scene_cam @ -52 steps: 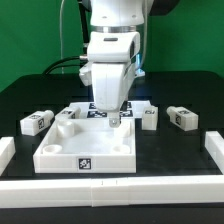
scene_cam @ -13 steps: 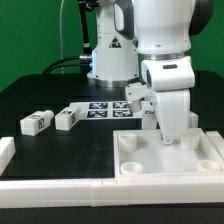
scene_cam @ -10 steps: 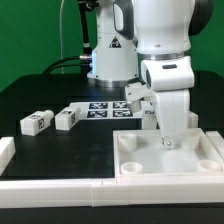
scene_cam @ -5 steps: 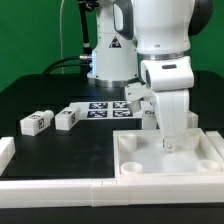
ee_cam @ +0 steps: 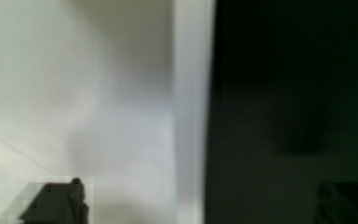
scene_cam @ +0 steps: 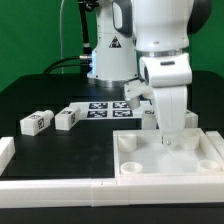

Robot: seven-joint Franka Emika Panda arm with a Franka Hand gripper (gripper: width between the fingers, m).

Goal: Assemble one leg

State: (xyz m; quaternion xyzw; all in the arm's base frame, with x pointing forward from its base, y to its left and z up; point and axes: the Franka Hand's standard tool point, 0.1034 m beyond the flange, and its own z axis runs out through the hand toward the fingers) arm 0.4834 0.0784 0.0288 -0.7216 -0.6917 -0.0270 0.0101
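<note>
The large white tray-like panel [scene_cam: 170, 160] lies at the front on the exterior view's right, against the white rail. My gripper [scene_cam: 167, 141] hangs just above the panel's far edge, open and empty. In the wrist view the gripper [ee_cam: 202, 203] shows its dark fingertips [ee_cam: 55, 202] wide apart, with the white panel [ee_cam: 87, 100] under one side and the black table under the other. Two legs [scene_cam: 36, 122] [scene_cam: 66, 119], small white tagged blocks, lie on the exterior view's left. Another leg [scene_cam: 148, 119] lies just behind the gripper, partly hidden.
The marker board [scene_cam: 105, 108] lies at the back centre by the arm's base. A white rail [scene_cam: 60, 185] runs along the table's front, with a short white block [scene_cam: 5, 150] at its left end. A green backdrop stands behind.
Since 5.2 s ago the panel has moved from the centre to the exterior view's front right. Over the last second the gripper has lifted slightly off the panel's far edge.
</note>
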